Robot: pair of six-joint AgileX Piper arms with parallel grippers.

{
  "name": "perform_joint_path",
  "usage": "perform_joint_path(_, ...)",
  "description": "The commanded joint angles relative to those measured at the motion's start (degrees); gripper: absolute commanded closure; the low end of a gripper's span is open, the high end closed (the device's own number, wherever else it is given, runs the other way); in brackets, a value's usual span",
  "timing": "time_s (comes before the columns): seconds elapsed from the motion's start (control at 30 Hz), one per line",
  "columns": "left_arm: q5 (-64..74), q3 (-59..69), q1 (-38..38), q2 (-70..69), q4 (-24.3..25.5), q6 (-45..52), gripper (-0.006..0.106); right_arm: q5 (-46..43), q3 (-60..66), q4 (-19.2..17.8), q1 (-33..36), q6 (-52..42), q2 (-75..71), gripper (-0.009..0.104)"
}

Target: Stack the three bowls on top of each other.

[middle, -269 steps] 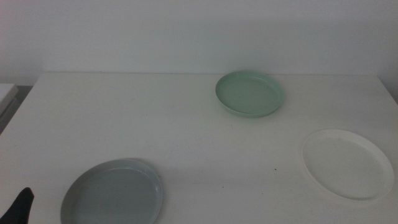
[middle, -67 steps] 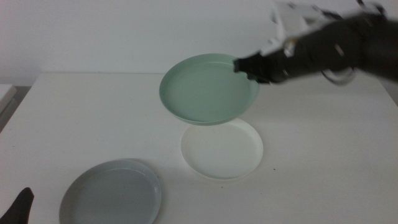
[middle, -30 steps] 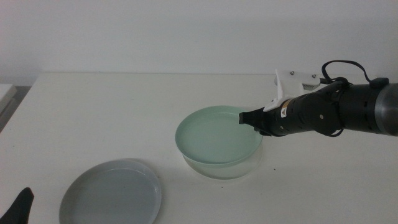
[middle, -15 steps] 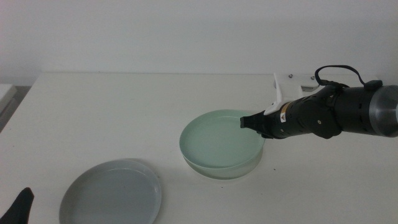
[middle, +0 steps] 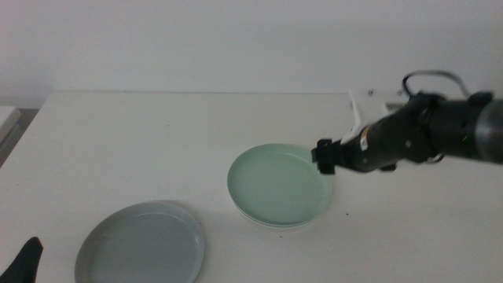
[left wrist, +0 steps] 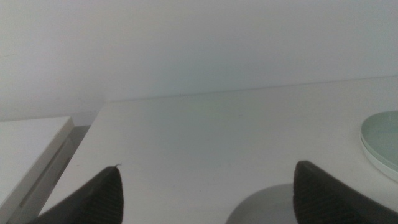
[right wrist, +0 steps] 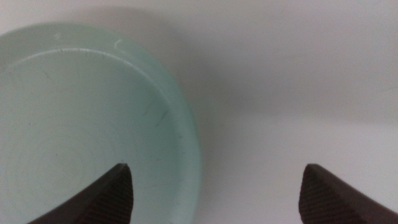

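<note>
Mint green bowl sits nested on white bowl, approx mid-table, a bit twd the right edge. Only a thin sliver of white rim shows under the green one along its near side. Stack looks level, flat on the table.

Right gripper is just off the stack's right-hand rim, coming in from the right side of the table. Jaws spread wide, nothing betw them; released. In the right wrist view the gripper has its two dark tips well apart, w/ the green bowl's rim edge and bare table betw them; neither tip is seen touching the rim. Can't tell from the middle view whether the tips hang above the rim or level w/ it.

Grey-blue bowl lies alone nr the front-left corner of the table, well apart from the stack, flat, not stacked.

Left gripper waits at the front-left edge, just beside the grey-blue bowl on its left. Left wrist view: the gripper stands w/ tips wide apart, empty, grey-blue bowl's rim partly visible betw them, and the edge of the green/white stack farther off.
</note>
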Motion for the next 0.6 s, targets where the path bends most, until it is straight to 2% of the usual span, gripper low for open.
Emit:
perform_joint_path(0.0,-0.8,0.0,0.0,-0.2,-0.2,-0.2,0.007,6.1,-3.1,-2.2,-0.5,-3.3,-4.4,0.008)
perform_joint_path(0.07,-0.8,0.0,0.0,-0.2,-0.2,-0.2,0.007,12.8,-5.8,-2.5,-0.5,-8.5,-8.8,0.002)
perform_joint_path(0.13,-0.8,0.0,0.0,-0.2,-0.2,-0.2,0.007,16.9,-7.0,-1.0,-0.5,-13.7,-13.9,0.002)
perform_joint_path(0.27,-0.8,0.0,0.0,-0.2,-0.2,-0.2,0.007,20.7,-4.5,8.2,-0.5,-26.8,-27.2,0.002)
perform_joint_path(0.37,-0.8,0.0,0.0,-0.2,-0.2,-0.2,0.007,18.4,2.7,15.4,-0.5,-34.6,-40.9,0.002)
perform_joint_path(0.47,-0.8,0.0,0.0,-0.2,-0.2,-0.2,0.007,17.6,11.3,19.7,-0.5,-40.0,-53.9,0.002)
perform_joint_path(0.57,-0.8,0.0,0.0,-0.2,-0.2,-0.2,0.007,18.4,15.8,22.7,-0.5,-41.4,-63.6,0.002)
